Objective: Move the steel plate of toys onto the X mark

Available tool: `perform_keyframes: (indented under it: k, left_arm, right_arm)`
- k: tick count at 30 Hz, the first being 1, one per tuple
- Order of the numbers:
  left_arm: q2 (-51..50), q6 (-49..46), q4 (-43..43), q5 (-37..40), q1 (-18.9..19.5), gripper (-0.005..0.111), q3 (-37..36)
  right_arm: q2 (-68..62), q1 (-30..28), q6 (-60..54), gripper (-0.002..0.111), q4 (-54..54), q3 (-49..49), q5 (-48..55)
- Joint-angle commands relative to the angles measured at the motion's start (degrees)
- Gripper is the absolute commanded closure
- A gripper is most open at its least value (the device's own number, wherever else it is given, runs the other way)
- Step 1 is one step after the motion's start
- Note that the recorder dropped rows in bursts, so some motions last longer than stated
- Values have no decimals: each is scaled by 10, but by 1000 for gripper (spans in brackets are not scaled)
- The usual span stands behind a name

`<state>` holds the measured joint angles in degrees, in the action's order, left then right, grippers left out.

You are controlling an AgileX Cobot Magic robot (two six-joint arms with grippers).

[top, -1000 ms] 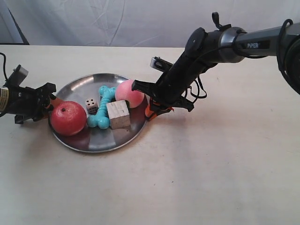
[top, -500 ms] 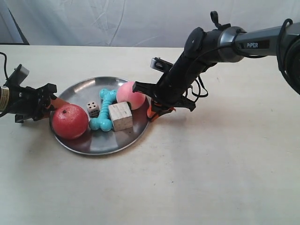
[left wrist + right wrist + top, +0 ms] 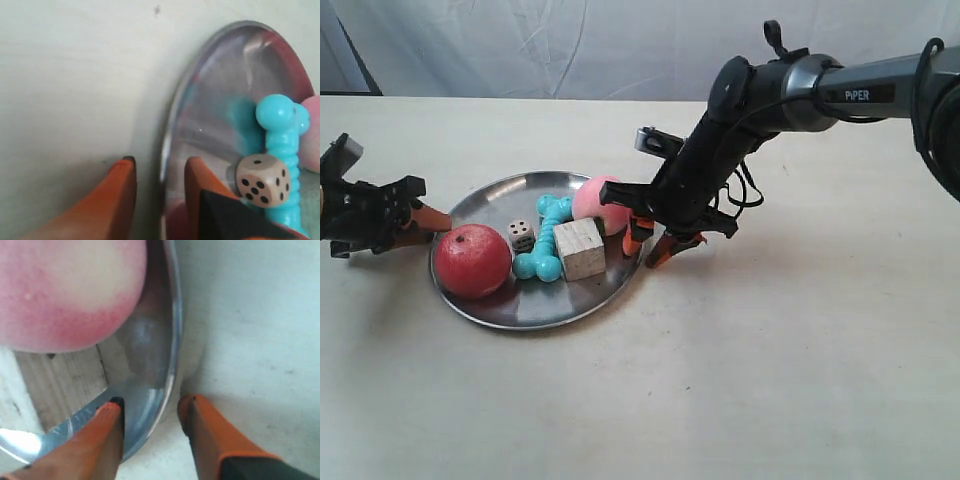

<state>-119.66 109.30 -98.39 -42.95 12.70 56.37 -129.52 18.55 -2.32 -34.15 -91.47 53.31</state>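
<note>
Cream tabletop (image 3: 790, 370), steel plate (image 3: 535, 306), "PIPER" arm label (image 3: 867, 95)

Steel plate (image 3: 495, 195): one
Toys (image 3: 552, 212) on the steel plate: five
Apple (image 3: 472, 261): one
Peach (image 3: 598, 200): one
Bone chew (image 3: 542, 260): one
Wooden cube (image 3: 580, 248): one
Die (image 3: 522, 235): one

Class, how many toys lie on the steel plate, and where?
5: red apple at the steel plate's exterior-view left edge; die beside it; turquoise bone in the middle; wooden cube beside the bone; pink peach behind the cube. None appears hidden.
</note>
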Motion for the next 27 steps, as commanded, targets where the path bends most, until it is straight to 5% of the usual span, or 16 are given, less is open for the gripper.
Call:
perform_keyframes:
  k: [1,5,7,9,18,27]
  left_arm:
    - [20,-4,-16,24,40,72,-2]
    - [55,12,-16,-25,69,80,-2]
    - [75,46,-16,-86,78,101,-2]
    - [93,46,-16,-151,83,107,-2]
    - [227,-5,-16,-162,83,107,-2]
    - [399,-81,-16,-132,83,107,-8]
  right_arm:
    - [35,-7,9,67,31,-3,7]
    - [74,-8,44,68,125,-3,49]
    - [113,-8,48,87,150,-3,46]
    - [163,-8,48,108,159,-2,37]
    - [374,-8,61,108,277,48,0]
    - [662,25,64,108,327,295,-159]
